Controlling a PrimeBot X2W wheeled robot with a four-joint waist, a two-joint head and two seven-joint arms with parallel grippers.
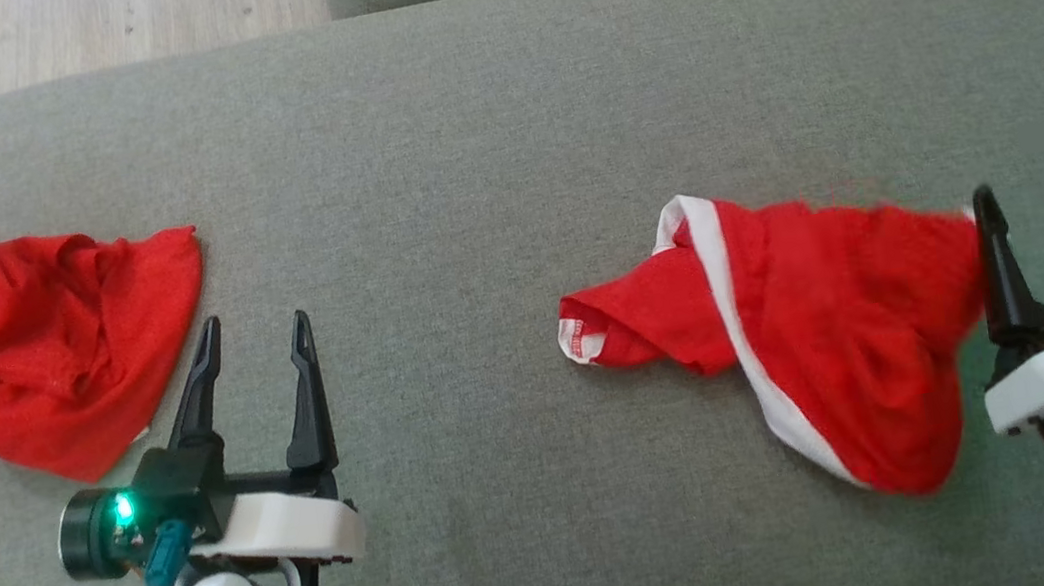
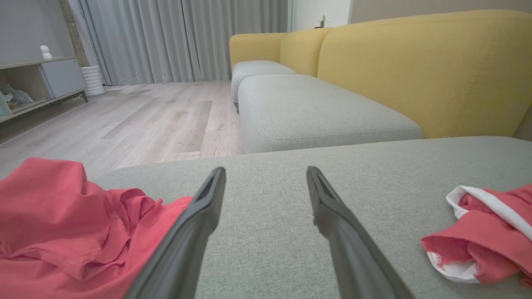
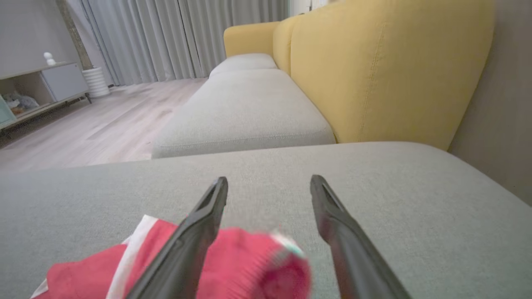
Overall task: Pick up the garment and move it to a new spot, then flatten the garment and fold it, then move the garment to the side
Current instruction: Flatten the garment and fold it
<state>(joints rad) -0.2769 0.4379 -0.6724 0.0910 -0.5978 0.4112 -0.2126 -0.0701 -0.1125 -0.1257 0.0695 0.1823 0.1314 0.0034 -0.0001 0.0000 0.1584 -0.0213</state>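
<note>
- The red garment with white trim [image 1: 820, 334] looked light, soft and floppy, best pinched at its trimmed band. It lay crumpled on the grey cushion [image 1: 481, 137], against the right gripper [image 1: 1025, 191].
- That gripper's jaws stood wide apart, clamping nothing — blurred cloth lay low between them.
- The left gripper [image 1: 253, 318] had its jaws apart and empty, with a second red garment [image 1: 34, 337] just beside.

The garment [image 1: 841, 342] at the right is coloured red and edged in white. The left cloth [image 1: 34, 337] is coloured plain red, the cushion [image 1: 481, 137] grey.
</note>
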